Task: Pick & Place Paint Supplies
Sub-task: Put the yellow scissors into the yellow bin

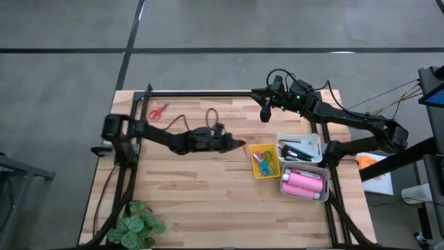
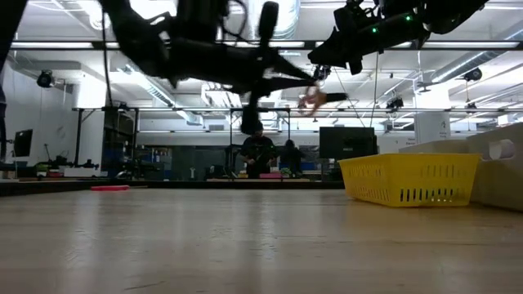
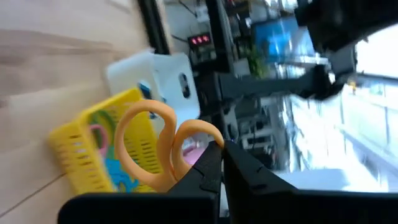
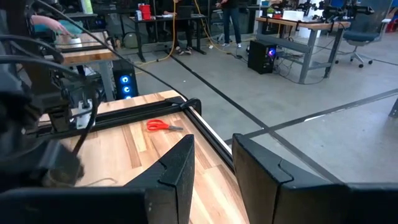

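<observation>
While red scissors (image 1: 158,112) lie at the table's far left, well apart from both arms, the left gripper (image 1: 239,144) hangs mid-table clamped on orange-handled scissors (image 3: 166,149), just beside the yellow tray (image 1: 255,169). Over the far edge, the right gripper (image 1: 265,111) hovers empty, fingers apart.

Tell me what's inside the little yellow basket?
Inside the yellow basket lie small scissors with coloured handles, pink and blue ones showing. How many there are, and anything beneath them, cannot be seen, because they overlap and cover the bottom.
</observation>
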Tool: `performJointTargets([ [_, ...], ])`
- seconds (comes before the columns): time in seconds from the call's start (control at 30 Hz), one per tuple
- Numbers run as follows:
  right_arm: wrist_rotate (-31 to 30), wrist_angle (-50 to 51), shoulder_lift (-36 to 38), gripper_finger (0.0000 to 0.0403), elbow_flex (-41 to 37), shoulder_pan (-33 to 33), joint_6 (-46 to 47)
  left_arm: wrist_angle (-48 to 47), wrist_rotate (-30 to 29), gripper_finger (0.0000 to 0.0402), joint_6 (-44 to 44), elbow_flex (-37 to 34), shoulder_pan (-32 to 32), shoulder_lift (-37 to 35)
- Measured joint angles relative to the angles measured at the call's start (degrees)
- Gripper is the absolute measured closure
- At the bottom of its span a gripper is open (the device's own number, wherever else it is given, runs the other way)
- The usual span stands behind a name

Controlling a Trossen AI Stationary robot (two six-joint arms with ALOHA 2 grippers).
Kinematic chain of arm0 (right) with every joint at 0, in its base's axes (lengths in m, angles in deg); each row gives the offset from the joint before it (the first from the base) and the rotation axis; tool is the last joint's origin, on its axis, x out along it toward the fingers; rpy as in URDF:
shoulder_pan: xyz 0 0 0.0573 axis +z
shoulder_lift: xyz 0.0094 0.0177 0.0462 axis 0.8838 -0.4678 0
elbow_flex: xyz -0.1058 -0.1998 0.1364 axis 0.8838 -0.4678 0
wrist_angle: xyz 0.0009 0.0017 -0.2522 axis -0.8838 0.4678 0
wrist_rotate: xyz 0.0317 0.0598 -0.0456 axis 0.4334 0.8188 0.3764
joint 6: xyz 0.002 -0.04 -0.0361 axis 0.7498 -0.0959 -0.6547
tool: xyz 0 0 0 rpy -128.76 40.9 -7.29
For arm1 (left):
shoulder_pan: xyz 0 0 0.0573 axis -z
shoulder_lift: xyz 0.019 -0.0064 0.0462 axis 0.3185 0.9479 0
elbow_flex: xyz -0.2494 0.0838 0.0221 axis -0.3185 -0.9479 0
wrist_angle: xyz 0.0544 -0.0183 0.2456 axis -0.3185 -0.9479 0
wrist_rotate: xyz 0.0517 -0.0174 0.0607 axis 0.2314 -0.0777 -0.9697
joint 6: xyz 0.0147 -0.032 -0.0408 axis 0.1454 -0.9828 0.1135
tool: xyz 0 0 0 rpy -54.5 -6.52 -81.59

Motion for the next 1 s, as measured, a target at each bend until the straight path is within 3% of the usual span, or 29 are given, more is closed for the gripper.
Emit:
performJointTargets([
  [0.27,0.0,0.02,0.0,0.0296,0.0,0.02,0.0,-12.93,5.37,0.0397,9.26,16.0,0.69,8.2],
  [0.5,0.0,0.02,0.0,0.0296,0.0,0.0,0.0,-19.79,6.03,0.0397,11.89,24.61,0.78,13.1],
  [1.0,-0.02,1.01,-0.24,0.0296,-0.02,0.02,0.0,-25.83,5.39,0.0397,8.53,24.95,0.76,16.98],
])
